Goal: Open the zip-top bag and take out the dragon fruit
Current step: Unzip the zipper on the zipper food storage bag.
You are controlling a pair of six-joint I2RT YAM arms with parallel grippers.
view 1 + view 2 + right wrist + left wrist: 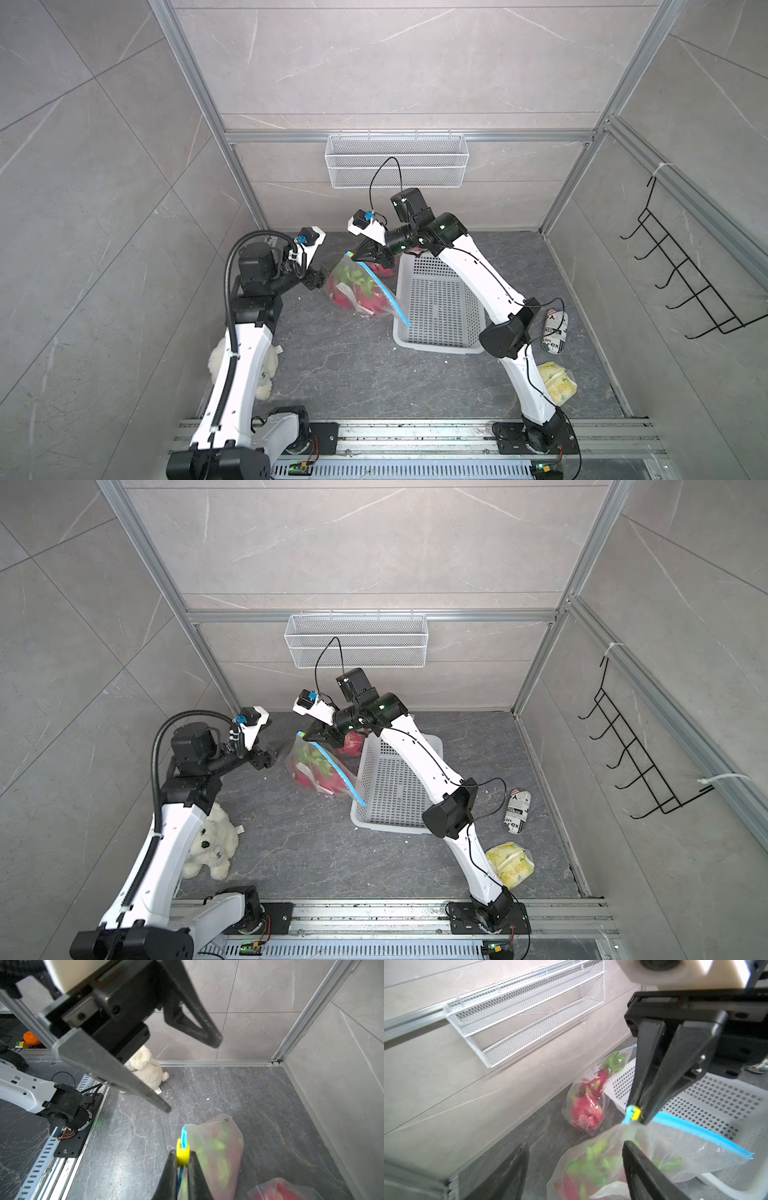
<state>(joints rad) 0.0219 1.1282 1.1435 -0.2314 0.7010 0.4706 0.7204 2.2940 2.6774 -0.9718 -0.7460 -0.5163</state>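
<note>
A clear zip-top bag [365, 293] with a blue zip strip hangs from my right gripper beside the white basket [440, 309]. Dragon fruit [345, 297], pink with green tips, shows through the plastic. My right gripper [182, 1157] is shut on the bag's yellow slider [635, 1113] at the raised far end of the zip, seen in both top views [306, 737]. My left gripper [576, 1146] stands open just left of the bag [320, 771], the bag's near end lying ahead between its fingers. A second bagged dragon fruit [588, 1105] lies behind, by the back wall.
A white plush toy [212, 845] sits by the left arm. A patterned slipper [555, 332] and a yellow packet [559, 382] lie right of the basket. A wire mesh shelf [395, 160] hangs on the back wall, a black hook rack [685, 286] on the right wall.
</note>
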